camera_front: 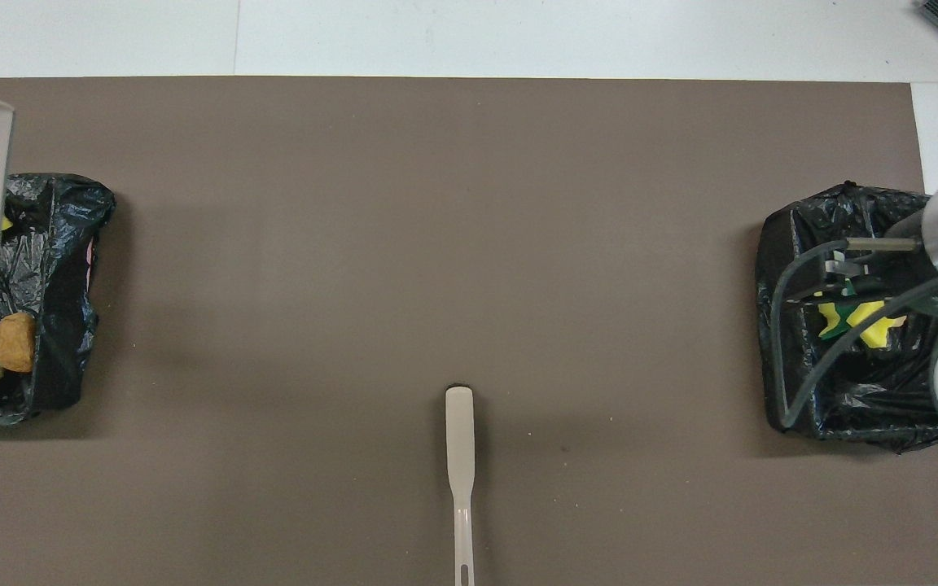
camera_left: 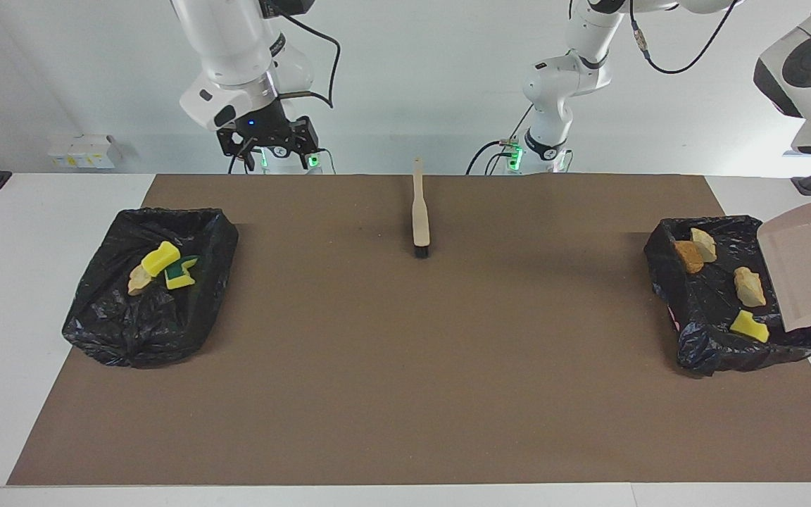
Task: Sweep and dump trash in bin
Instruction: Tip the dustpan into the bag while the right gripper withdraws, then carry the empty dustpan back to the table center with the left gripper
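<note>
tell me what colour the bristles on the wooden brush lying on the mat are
Black bristles, clearest in the facing view.

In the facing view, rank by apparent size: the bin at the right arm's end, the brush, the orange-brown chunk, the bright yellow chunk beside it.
1. Bin at the right arm's end
2. Brush
3. Orange-brown chunk and bright yellow chunk: look alike, not ranked.

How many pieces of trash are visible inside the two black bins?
7: three in the bin at the right arm's end, four in the bin at the left arm's end. None seems hidden.
</note>
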Robot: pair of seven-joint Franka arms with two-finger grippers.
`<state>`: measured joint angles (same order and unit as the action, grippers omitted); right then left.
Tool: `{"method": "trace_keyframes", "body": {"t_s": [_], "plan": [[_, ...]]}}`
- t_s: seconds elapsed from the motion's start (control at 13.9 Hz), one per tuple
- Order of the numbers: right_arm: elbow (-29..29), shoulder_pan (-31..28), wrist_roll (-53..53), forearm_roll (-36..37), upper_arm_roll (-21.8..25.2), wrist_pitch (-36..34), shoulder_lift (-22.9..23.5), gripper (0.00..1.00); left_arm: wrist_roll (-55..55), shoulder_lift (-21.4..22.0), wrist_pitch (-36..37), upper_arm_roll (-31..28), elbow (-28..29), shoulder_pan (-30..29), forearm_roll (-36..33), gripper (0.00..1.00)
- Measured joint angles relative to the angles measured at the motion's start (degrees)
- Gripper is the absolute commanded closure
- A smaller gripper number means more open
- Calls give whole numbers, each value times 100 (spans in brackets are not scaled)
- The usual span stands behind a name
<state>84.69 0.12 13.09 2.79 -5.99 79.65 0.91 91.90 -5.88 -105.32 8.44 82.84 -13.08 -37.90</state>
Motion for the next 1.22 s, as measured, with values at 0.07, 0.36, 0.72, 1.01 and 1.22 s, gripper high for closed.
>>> {"method": "trace_keyframes", "body": {"t_s": [0.07, 0.36, 0.72, 1.01, 1.22], "plan": [[-61, -6, -15, 14, 140, 0, -1, 0, -369, 40, 196, 7, 4, 0, 454, 100], [-161, -23, -512, 20, 510, 2, -4, 0, -2441, 79, 583, 135, 169, 252, 1636, 100], [-91, 54, -90, 17, 587, 34, -77, 0, -6494, 133, 700, 195, 655, 1545, 2657, 100], [-51, 54, -83, -45, 587, 89, -96, 0, -9457, 9, 217, 209, 982, 2620, 3249, 100], [25, 47, -83, -182, 601, 275, -109, 0, -10892, -545, -544, 202, 1073, 3264, 3340, 100]]}}
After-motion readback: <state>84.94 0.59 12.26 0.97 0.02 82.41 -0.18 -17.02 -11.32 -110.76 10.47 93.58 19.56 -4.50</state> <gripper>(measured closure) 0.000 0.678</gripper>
